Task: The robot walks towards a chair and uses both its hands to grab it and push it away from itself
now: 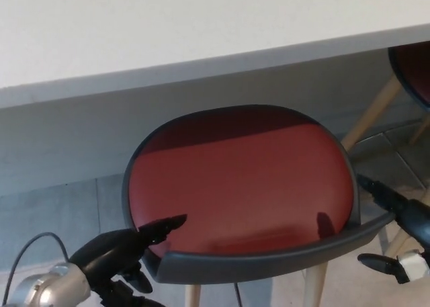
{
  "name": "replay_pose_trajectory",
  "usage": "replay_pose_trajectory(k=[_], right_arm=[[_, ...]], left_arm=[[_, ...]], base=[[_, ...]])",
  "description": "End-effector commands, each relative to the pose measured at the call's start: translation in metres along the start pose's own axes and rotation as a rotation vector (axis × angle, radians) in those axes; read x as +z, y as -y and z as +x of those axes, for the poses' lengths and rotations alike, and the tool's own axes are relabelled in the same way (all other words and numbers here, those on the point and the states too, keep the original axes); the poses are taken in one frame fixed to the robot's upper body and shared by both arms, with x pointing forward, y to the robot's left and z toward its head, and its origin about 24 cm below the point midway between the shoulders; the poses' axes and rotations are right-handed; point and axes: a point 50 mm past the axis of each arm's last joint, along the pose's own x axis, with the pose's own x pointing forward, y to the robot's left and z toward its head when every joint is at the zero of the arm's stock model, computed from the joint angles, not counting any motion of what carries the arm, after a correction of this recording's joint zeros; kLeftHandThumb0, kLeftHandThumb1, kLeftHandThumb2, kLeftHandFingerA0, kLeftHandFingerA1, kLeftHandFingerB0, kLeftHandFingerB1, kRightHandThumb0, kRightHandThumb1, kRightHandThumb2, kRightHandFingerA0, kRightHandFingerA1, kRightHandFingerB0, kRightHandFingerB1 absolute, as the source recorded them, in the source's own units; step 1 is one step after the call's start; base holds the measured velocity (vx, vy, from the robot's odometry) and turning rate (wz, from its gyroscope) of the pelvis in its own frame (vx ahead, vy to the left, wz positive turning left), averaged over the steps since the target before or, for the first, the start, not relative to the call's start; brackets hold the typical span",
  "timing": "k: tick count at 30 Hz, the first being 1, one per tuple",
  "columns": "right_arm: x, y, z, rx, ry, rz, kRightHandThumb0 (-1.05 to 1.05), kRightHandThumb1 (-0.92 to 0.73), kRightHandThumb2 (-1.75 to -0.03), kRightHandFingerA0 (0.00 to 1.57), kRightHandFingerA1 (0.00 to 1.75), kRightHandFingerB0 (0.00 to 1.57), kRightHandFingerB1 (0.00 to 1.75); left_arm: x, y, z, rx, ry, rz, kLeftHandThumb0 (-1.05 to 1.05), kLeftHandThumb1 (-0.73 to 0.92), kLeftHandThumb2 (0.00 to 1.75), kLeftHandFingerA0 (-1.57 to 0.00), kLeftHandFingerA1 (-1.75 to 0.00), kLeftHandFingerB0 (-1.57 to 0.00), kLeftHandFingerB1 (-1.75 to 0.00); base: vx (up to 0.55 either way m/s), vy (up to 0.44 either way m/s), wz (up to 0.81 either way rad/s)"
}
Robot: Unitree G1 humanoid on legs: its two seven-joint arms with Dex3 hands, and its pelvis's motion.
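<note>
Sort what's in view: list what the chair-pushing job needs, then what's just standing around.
Needed for the job:
chair with the red seat
left hand, at the chair's rim
right hand, at the chair's rim

Just there:
white table
second chair at upper right
tiled floor

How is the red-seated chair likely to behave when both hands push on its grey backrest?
The chair probably stays stiff: its grey backrest looks like moulded shell. On slim splayed wooden legs it may slide over the tiled floor, or tip if pushed high.
</note>
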Motion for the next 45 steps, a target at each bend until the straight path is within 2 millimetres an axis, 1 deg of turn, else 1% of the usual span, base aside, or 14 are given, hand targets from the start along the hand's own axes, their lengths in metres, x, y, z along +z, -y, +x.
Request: replay_pose_trajectory(k=[1, 11, 13, 14, 16, 24, 25, 27, 32, 33, 36, 37, 41, 45], right_arm=[[0.006, -0.013, 0.002, 0.040, 0.032, -0.025, -0.89, -0.49, -0.81, 0.00, 0.00, 0.00, 0.03], [0.009, -0.008, 0.013, 0.036, -0.006, 0.012, -0.72, -0.40, -0.82, 0.01, 0.24, 0.00, 0.21], [0.009, -0.005, 0.017, 0.026, -0.024, 0.042, -0.68, -0.52, -0.56, 0.04, 0.44, 0.00, 0.29], [0.009, -0.004, 0.018, 0.018, -0.031, 0.059, -0.76, -0.43, -0.82, 0.12, 0.53, 0.04, 0.19], [0.007, 0.000, 0.022, -0.023, -0.063, 0.190, -0.68, -0.38, -0.79, 0.25, 0.56, 0.05, 0.30], [-0.005, 0.005, 0.022, -0.063, -0.138, 0.393, -0.63, -0.51, -0.55, 0.16, 0.47, 0.03, 0.29], [-0.006, 0.002, 0.024, -0.059, -0.166, 0.426, -0.64, -0.36, -0.77, 0.04, 0.40, 0.00, 0.27], [-0.007, -0.003, 0.025, -0.048, -0.181, 0.449, -0.66, -0.36, -0.75, 0.06, 0.26, 0.06, 0.27], [-0.001, -0.012, 0.028, -0.039, -0.165, 0.418, -0.64, -0.38, -0.81, 0.07, 0.46, 0.00, 0.38], [0.000, -0.014, 0.029, -0.038, -0.157, 0.413, -0.64, -0.47, -0.55, 0.06, 0.45, 0.05, 0.33], [0.005, -0.020, 0.032, -0.023, -0.136, 0.394, -0.37, -0.28, -0.88, 0.00, 0.52, 0.02, 0.53], [0.006, -0.022, 0.032, -0.009, -0.136, 0.370, -0.58, -0.48, -0.56, 0.15, 0.53, 0.07, 0.32], [0.009, -0.027, 0.035, 0.045, -0.144, 0.294, -0.36, -0.37, -0.92, 0.00, 0.53, 0.00, 0.52], [0.006, -0.026, 0.034, 0.066, -0.162, 0.302, -0.46, -0.39, -0.67, 0.13, 0.53, 0.12, 0.45]], left_arm=[[-0.002, -0.008, 0.009, 0.066, -0.040, 0.111, -0.97, 0.46, 0.73, 0.00, 0.00, 0.00, -0.12], [0.013, -0.015, 0.038, 0.235, -0.028, 0.085, -0.85, 0.45, 0.90, 0.00, -0.20, -0.04, -0.13], [0.020, -0.017, 0.044, 0.270, -0.018, 0.074, -0.89, 0.50, 0.90, 0.00, -0.26, -0.03, -0.22], [0.023, -0.017, 0.047, 0.284, -0.013, 0.065, -0.83, 0.57, 0.57, 0.00, -0.40, -0.03, -0.40], [0.031, -0.012, 0.052, 0.309, 0.016, 0.034, -0.83, 0.57, 0.59, 0.00, -0.68, -0.02, -0.51], [0.031, 0.010, 0.053, 0.263, 0.018, 0.029, -0.83, 0.44, 0.85, -0.03, -0.71, -0.05, -0.59], [0.028, 0.014, 0.051, 0.248, 0.005, 0.020, -0.41, 0.21, 0.88, -0.16, -0.67, 0.00, -0.54], [0.025, 0.017, 0.049, 0.238, 0.000, 0.026, -0.42, 0.21, 0.89, -0.17, -0.68, 0.00, -0.54], [0.018, 0.020, 0.046, 0.202, -0.025, 0.054, -0.82, 0.45, 0.81, -0.13, -0.83, -0.11, -0.58], [0.017, 0.020, 0.045, 0.199, -0.032, 0.058, -0.79, 0.59, 0.52, -0.03, -1.07, -0.14, -0.57], [0.012, 0.020, 0.043, 0.214, -0.051, 0.064, -0.76, 0.42, 0.79, -0.28, -0.89, -0.21, -0.58], [0.011, 0.021, 0.042, 0.206, -0.057, 0.084, -0.71, 0.42, 0.88, -0.44, -0.93, -0.18, -0.58], [0.004, 0.022, 0.039, 0.188, -0.089, 0.137, -0.74, 0.44, 0.87, -0.40, -0.93, -0.21, -0.59], [0.002, 0.022, 0.038, 0.193, -0.099, 0.162, -0.76, 0.48, 0.87, -0.34, -0.90, -0.28, -0.62]], base=[[0.00, 0.000, 0.00], [0.00, 0.000, 0.00], [0.00, 0.000, 0.00], [0.00, 0.000, 0.00], [0.00, 0.000, 0.00], [0.00, 0.000, 0.00], [0.00, 0.000, 0.00], [0.00, 0.000, 0.00], [0.00, 0.000, 0.00], [0.00, 0.000, 0.00], [0.00, 0.000, 0.00], [0.00, 0.000, 0.00], [0.00, 0.000, 0.00], [0.00, 0.000, 0.00]])
